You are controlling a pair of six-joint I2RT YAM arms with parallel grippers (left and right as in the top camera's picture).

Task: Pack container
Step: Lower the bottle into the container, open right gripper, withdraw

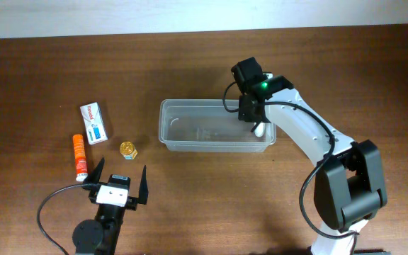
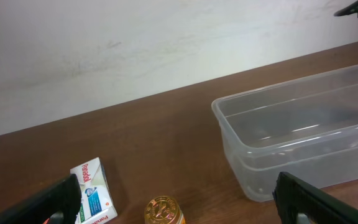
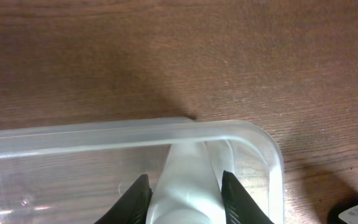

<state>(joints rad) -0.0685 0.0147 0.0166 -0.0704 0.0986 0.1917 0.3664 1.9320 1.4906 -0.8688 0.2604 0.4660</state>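
Right wrist: my right jaws are easing open around a white tube-like item, can't tell exactly what it is. The container is directly under these jaws. Its far rim and rounded corner sit just past the tips, and the item hangs inside that end. My read: it's held low and inside the wall so it drops in and not on the rim. Letting go looks to be under way.

Overhead: my left jaws are spread wide, holding nothing, and parked well above the desk. The container is well ahead of them and off to the right. Just ahead of them are a gold-wrapped piece, an orange tube and a white-and-blue box, all loose on the desk. Probably next to pack, so the open jaws make sense.

Desk is dark brown woodgrain, matte. Pale plain wall behind it.
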